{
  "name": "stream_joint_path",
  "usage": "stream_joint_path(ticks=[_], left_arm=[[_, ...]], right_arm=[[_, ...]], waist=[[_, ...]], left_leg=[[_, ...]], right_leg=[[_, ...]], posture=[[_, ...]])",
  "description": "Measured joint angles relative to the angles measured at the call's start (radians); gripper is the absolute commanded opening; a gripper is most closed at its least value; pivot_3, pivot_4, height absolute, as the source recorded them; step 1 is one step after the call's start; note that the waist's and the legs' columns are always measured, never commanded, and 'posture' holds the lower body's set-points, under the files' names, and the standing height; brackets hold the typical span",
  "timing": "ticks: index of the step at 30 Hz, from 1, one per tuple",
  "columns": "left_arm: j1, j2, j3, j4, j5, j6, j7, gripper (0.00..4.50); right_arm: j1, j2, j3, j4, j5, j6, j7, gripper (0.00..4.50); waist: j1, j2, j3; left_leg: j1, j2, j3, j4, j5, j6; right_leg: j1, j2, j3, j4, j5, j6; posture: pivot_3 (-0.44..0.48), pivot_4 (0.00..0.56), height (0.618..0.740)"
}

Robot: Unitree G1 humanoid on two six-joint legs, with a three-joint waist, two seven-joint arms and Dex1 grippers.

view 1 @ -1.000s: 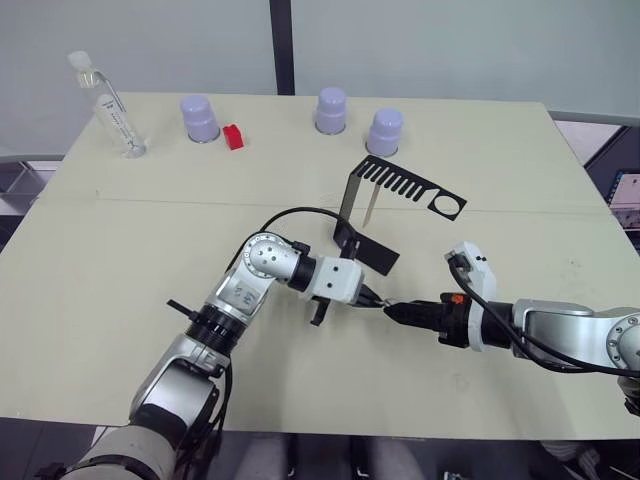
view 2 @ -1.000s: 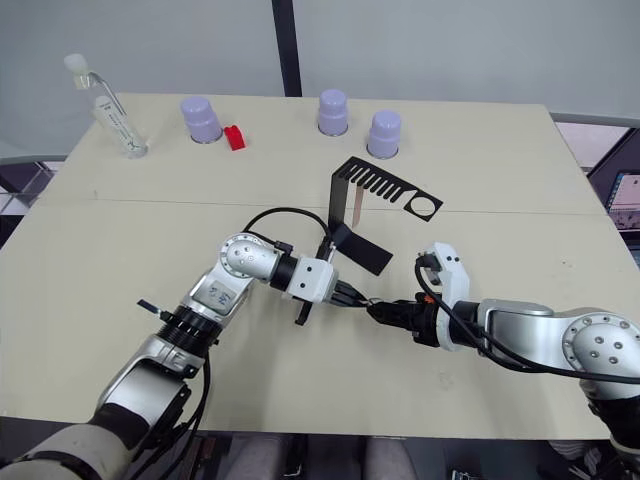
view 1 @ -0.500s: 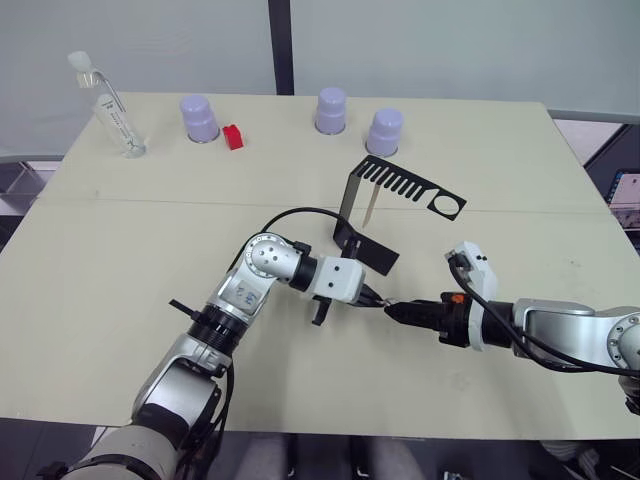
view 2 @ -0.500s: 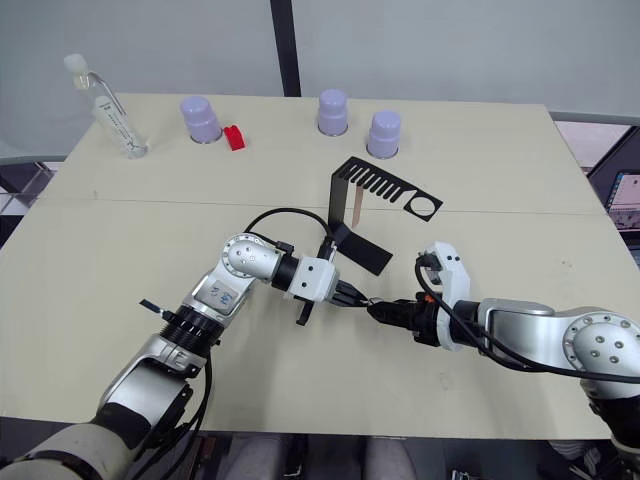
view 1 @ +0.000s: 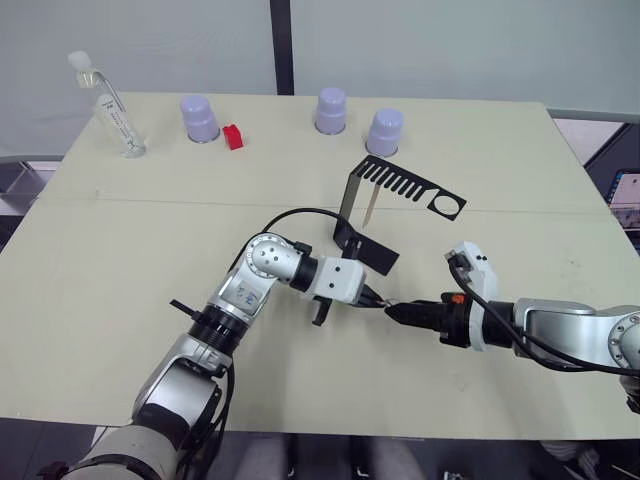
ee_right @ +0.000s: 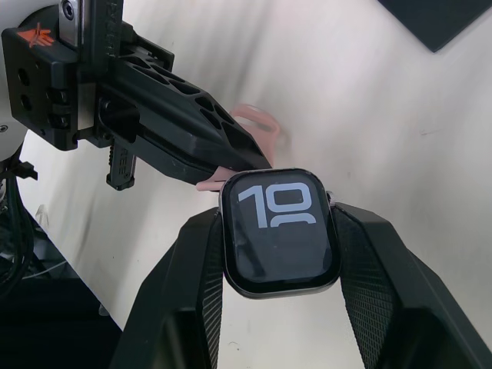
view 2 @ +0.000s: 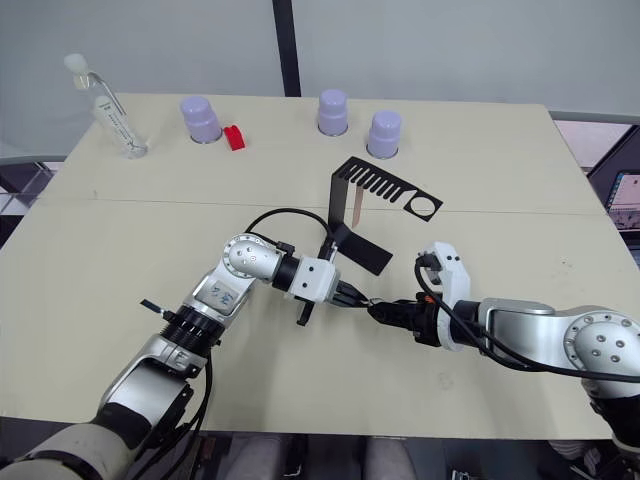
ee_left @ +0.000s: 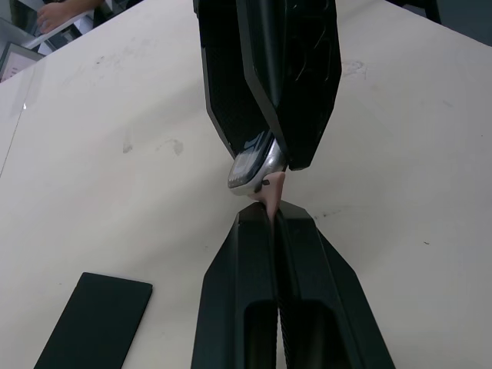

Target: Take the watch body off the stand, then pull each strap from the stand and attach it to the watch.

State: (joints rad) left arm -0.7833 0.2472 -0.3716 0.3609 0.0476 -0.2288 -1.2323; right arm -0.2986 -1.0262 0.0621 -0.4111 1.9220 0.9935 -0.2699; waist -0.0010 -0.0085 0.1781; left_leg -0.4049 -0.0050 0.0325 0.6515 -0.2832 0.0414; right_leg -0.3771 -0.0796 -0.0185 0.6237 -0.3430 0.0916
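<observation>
My right gripper (view 1: 393, 311) is shut on the watch body (ee_right: 280, 231), a small black case whose dark screen shows light digits. My left gripper (view 1: 371, 299) is shut on a pale pink strap (ee_left: 274, 192), and the strap's end touches the edge of the watch body (ee_left: 252, 167). The two grippers meet tip to tip just above the table, in front of the stand (view 1: 349, 203). The black bent stand is upright behind them, with its slotted top plate to the right. A second pink-tan strap (view 1: 371, 207) hangs from one of its slots.
Three upturned lavender cups (view 1: 199, 118) (view 1: 331, 110) (view 1: 384, 131) stand along the far edge of the table. A small red block (view 1: 233, 137) lies beside the leftmost cup. A clear bottle (view 1: 112, 105) leans at the far left corner.
</observation>
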Motion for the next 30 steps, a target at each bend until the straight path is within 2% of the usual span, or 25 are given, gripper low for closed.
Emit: stream_joint_path(ticks=[30], left_arm=[[0.0,-0.011,0.0,0.005,0.02,-0.004,0.0,0.0]], right_arm=[[-0.007,-0.005,0.009,-0.009,-0.001,0.002,0.0,1.58]], waist=[[0.0,0.0,0.0]], left_leg=[[0.0,0.0,0.0,0.0,0.0,0.0]], right_leg=[[0.0,0.0,0.0,0.0,0.0,0.0]], posture=[[0.0,0.15,0.739]])
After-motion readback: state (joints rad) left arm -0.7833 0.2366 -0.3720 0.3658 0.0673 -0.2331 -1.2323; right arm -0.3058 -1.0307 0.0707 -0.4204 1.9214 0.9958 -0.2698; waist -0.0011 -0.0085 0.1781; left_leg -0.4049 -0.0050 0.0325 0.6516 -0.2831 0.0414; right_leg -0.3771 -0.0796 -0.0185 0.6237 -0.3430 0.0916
